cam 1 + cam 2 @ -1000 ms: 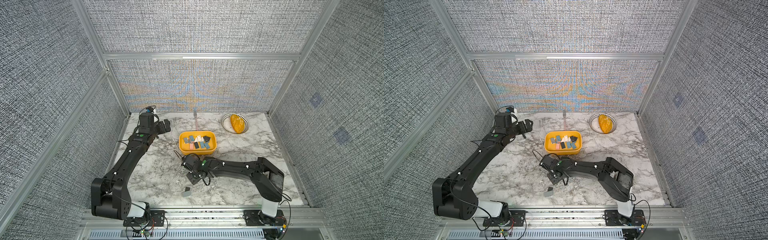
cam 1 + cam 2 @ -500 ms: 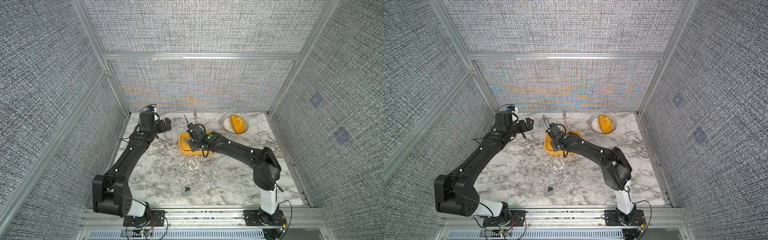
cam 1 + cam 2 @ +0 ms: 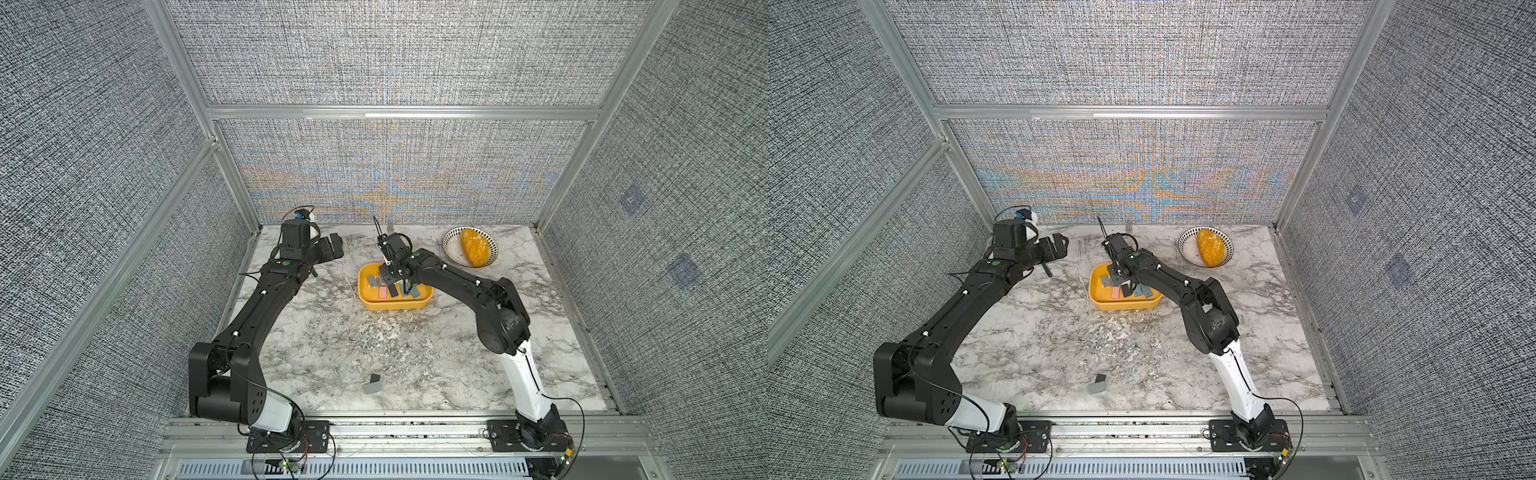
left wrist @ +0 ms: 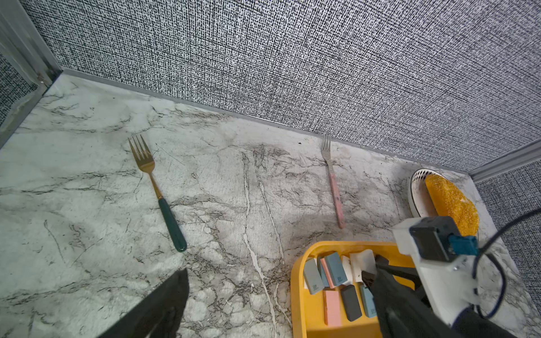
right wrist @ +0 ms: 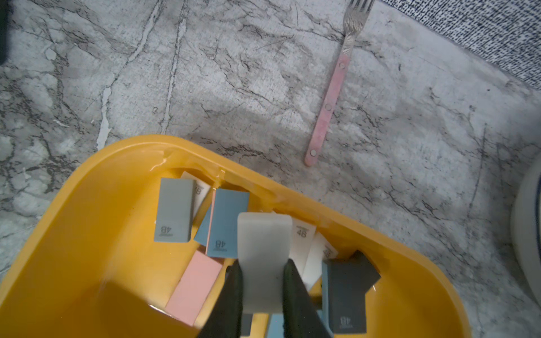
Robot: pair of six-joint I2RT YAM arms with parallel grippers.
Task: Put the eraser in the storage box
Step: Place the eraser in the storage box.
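Right claw (image 5: 261,273) clamps a pale eraser (image 5: 263,243), box (image 5: 87,234) directly below it; only release remains. Left claw (image 3: 333,248) gapes empty.

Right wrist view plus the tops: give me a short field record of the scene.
right claw: shut on pale eraser, over the storage box
left claw: open, empty, near back wall
in box: other erasers, grey, blue, pink, white, dark
on table: one grey and one dark eraser near front edge; pink fork behind box
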